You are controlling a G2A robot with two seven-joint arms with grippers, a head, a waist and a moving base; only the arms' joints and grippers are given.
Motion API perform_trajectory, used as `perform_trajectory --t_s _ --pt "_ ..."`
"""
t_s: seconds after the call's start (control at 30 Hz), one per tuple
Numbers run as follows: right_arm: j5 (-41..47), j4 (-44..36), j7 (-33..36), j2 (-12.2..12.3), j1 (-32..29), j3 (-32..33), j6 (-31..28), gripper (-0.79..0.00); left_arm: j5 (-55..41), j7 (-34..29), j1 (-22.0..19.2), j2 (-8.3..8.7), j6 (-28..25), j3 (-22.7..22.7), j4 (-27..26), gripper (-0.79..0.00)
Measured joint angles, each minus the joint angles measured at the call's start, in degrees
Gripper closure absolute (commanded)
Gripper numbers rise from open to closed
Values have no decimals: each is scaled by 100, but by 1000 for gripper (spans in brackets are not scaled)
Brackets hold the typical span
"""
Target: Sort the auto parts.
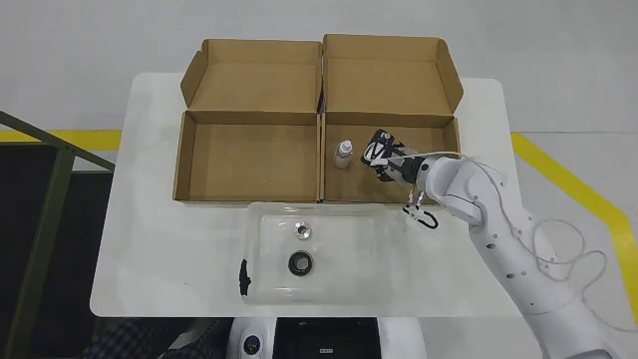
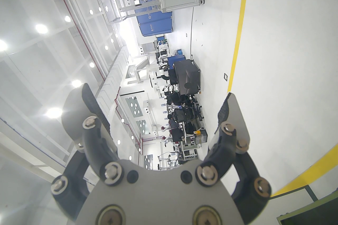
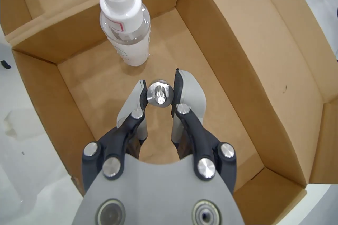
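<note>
Right wrist view: you see the right pincer (image 3: 160,77) pinching a small shiny metal part (image 3: 160,97), a round disc with a short stub at its centre. The two pads press on opposite sides of the disc, so the part sits exactly between the fingertips. Pincer and part are over the floor of the right cardboard box (image 3: 237,52), inside its walls. You cannot tell whether the part touches the floor. A clear spray bottle (image 3: 124,20) with a white cap stands upright in the same box, near the held part but apart from it and next to the wall shared with the neighbouring box.

Top view: you find the left cardboard box (image 1: 249,165) side by side with the right one, both with lids folded back, on the white bench (image 1: 150,209). Nearer the robot lies a clear tray (image 1: 369,259). It holds a small silver part (image 1: 302,227) and, just beside it, a dark ring (image 1: 300,263). A black piece (image 1: 242,277) lies at the tray's left edge.

Left wrist view: you see the left pincer (image 2: 158,92) with its fingers spread wide, aimed at the hall and well away from the bench.
</note>
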Motion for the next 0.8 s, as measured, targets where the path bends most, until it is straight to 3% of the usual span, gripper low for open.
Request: perform_trajectory --t_s 0.3,0.6,0.67,0.8 --pt "-59 252 213 -77 232 -287 -5 -219 0 0 0 0 0 0 0 -785" --pt "12 276 209 -120 329 -356 43 -391 0 0 0 0 0 0 0 -785" --pt "15 146 187 -102 278 -274 42 -480 0 0 0 0 0 0 0 -785" --pt "-5 -328 168 -25 74 31 -44 -588 0 0 0 0 0 0 0 -785"
